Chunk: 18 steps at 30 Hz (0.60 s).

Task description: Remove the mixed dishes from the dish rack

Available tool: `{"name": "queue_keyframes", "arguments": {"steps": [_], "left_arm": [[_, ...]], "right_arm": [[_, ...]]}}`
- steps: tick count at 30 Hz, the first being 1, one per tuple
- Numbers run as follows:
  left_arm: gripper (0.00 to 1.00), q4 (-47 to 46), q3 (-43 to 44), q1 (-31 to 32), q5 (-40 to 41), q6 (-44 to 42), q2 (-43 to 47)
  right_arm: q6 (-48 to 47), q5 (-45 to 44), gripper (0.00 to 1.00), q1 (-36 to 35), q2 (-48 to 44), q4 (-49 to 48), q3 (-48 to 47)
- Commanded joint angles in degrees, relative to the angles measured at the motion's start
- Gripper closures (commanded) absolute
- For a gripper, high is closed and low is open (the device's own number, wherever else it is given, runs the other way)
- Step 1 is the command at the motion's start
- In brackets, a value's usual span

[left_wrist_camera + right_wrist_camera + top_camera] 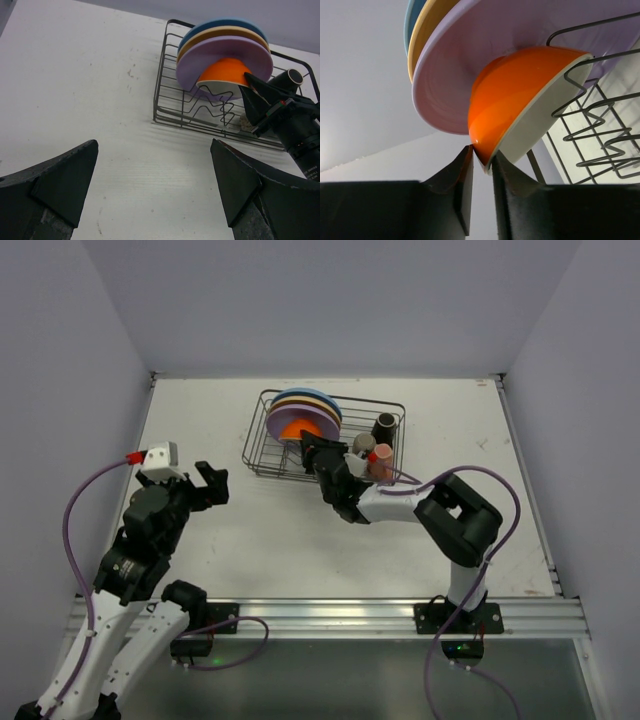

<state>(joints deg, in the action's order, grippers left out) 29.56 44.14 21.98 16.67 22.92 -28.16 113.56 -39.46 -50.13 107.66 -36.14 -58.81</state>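
Glossy bowl (pixel 520 95), metal wire dish rack (pixel 262 450)

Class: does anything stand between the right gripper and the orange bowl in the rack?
Nothing visible does. The right gripper straddles the rim of the orange bowl; the purple plate stands behind the bowl, not between.

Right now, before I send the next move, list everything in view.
table: one, white, under everything
dish rack: one, black wire, far middle of table
plates: three, blue, tan, purple, upright in rack's left end
bowl: one, orange outside, white inside, against purple plate
cups: three visible, dark brown, olive-grey, pink, rack's right end
left gripper: open, empty, above table's left side
right gripper: closed on bowl's rim
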Motion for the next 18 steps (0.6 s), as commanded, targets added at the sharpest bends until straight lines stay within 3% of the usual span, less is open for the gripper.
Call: {"name": "queue_keyframes", "arguments": {"steps": [1, 4, 18], "left_arm": [[0.0, -2.1, -0.1, 0.7, -0.1, -1.6, 0.4], [0.0, -2.1, -0.1, 0.7, 0.0, -1.6, 0.4], [0.0, -2.1, -0.1, 0.9, 0.0, -1.5, 0.3]], "right_arm": [[-0.4, -3.4, 0.81, 0.6, 0.8, -3.0, -0.3], [-1.0, -3.3, 0.92, 0.6, 0.9, -4.3, -0.3], [-4.1, -1.8, 1.0, 0.6, 1.7, -13.2, 2.5]]}}
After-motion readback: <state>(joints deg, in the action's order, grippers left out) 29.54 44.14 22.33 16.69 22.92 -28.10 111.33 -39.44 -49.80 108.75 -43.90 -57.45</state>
